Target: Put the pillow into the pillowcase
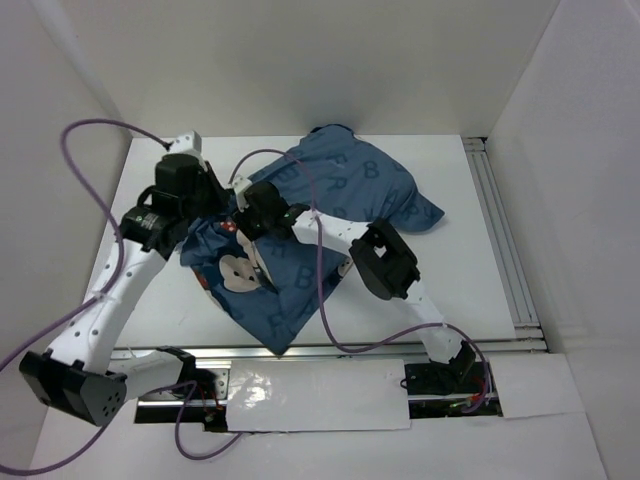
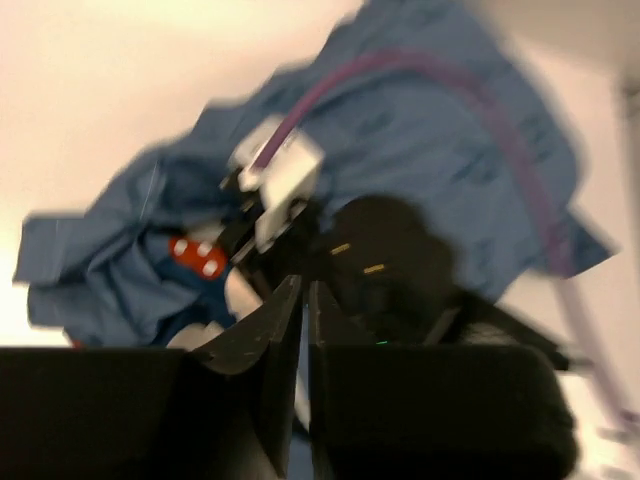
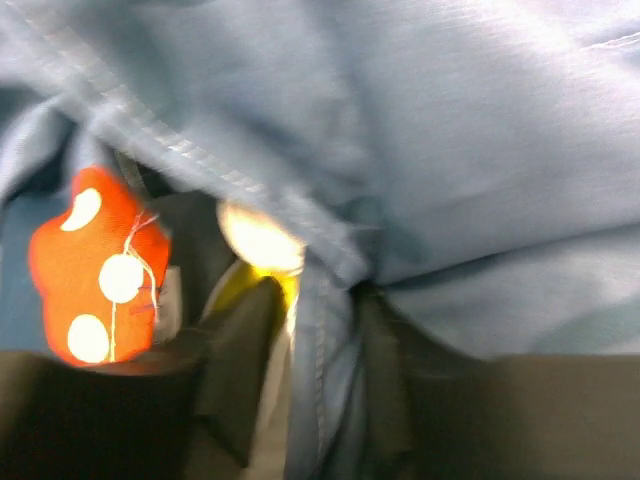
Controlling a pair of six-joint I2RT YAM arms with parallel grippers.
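Note:
The blue pillowcase (image 1: 330,200) lies bunched across the middle of the table, its printed mouse face and red bow (image 1: 230,228) at the left end. Most of the pillow is hidden inside it. A cream and yellow bit of the printed mouse shows in the right wrist view. My right gripper (image 3: 315,345) is open, with the pillowcase hem (image 3: 322,300) hanging loose between its fingers. My left gripper (image 2: 304,295) hovers over the same end with its fingers a narrow slit apart and nothing between them. From above, both grippers meet at the left end, left gripper (image 1: 218,215), right gripper (image 1: 243,220).
White walls enclose the table on the left, back and right. An aluminium rail (image 1: 500,230) runs along the right side. Purple cables (image 1: 325,300) loop over the pillowcase and around both arms. The right arm's wrist (image 2: 285,175) sits close in front of the left gripper.

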